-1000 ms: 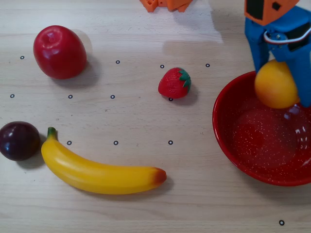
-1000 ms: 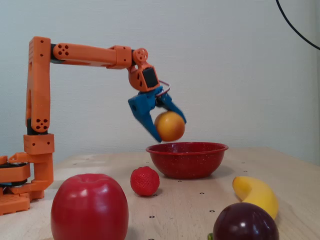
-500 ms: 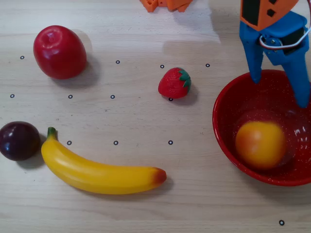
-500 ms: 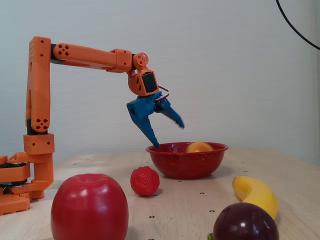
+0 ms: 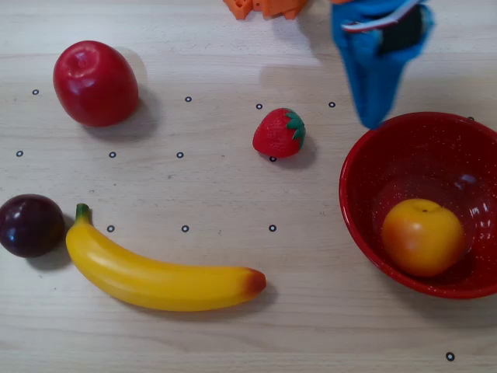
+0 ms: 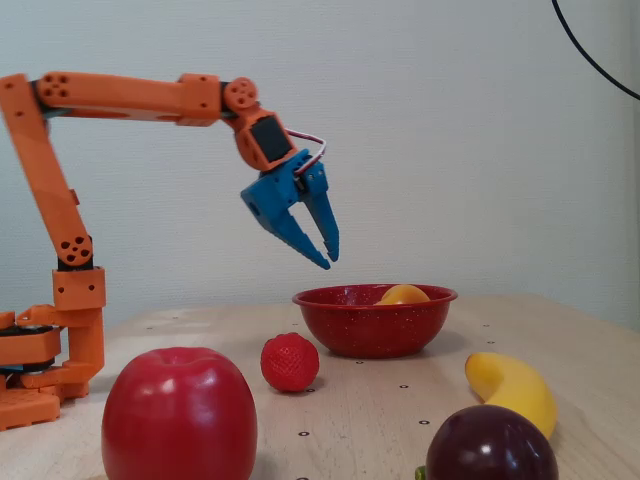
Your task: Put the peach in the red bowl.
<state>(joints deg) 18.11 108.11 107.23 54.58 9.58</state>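
Overhead view shows the round orange-yellow plastic peach (image 5: 422, 236) resting inside the large glossy red speckled bowl (image 5: 365, 155), toward its lower part, at the right of the light wooden worktop (image 5: 202, 194). Fixed view shows the blue two-finger gripper (image 6: 327, 258) raised in the air up and to the left of the bowl, touching nothing and holding nothing, its fingers nearly together at the tips. Elsewhere on the worktop lie a red apple (image 5: 95, 82), a red strawberry (image 5: 278, 133), a dark purple plum (image 5: 29, 225) and a long yellow banana (image 5: 159, 277), all apart from the bowl.
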